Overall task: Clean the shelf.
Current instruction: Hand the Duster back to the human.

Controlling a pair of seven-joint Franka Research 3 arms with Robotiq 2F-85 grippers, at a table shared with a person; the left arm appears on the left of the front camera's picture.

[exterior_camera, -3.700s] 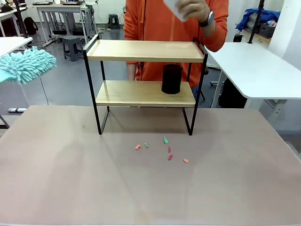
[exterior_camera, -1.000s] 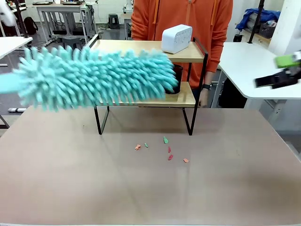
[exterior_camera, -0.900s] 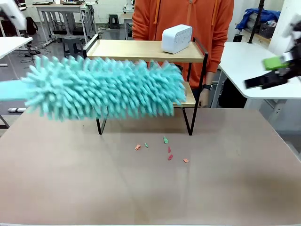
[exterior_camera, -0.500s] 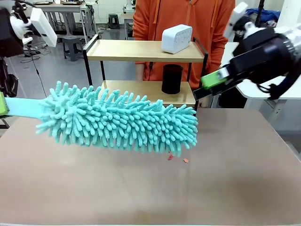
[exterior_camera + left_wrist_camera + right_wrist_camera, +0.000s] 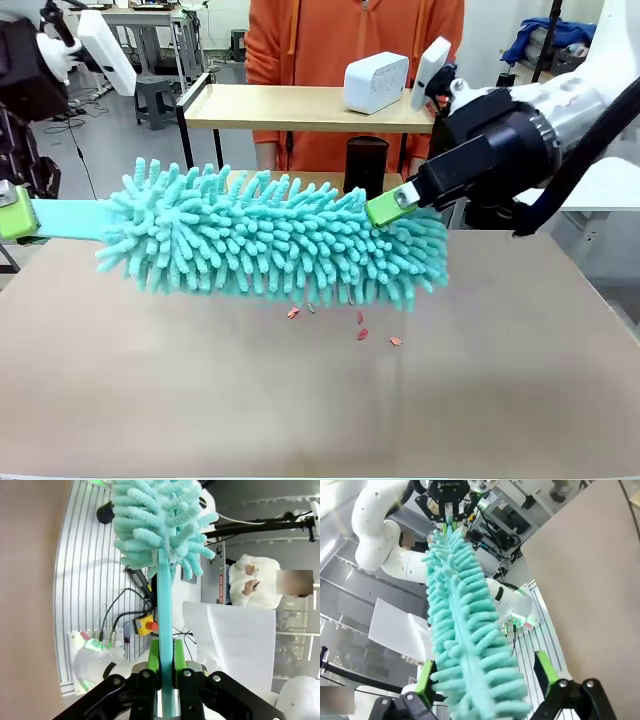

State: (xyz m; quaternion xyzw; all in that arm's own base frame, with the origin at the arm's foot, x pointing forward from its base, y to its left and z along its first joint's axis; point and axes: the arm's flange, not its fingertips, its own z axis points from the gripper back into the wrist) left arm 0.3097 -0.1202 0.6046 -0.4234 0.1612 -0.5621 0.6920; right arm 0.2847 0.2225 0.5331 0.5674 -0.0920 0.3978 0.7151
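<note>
A long turquoise microfibre duster (image 5: 275,242) is held level above the brown tabletop (image 5: 320,400), in front of the shelf (image 5: 300,108), whose lower board is largely hidden behind the fluffy head. The flat handle of the duster is clamped between the green pads of the left gripper (image 5: 12,213) at the picture's left edge; in the left wrist view the fingers of that gripper (image 5: 166,666) are seen closed tight on the handle, with the duster head (image 5: 160,525) rising away from them. The right gripper (image 5: 385,207) has been brought in from the right to the far tip of the duster, and in the right wrist view its fingers (image 5: 544,670) are spread wide on either side of the fluffy head (image 5: 465,645) (one green pad to each side, whether either touches the fibres cannot be told). The shelf stands at the far side of the table, just before a person in an orange top (image 5: 355,40). A white box-shaped device (image 5: 376,82) is set on the upper board toward its right end, and a black cylindrical cup (image 5: 366,152) is seen on the lower board above the duster. Small red and green scraps (image 5: 362,333) lie scattered on the tabletop beneath the duster
</note>
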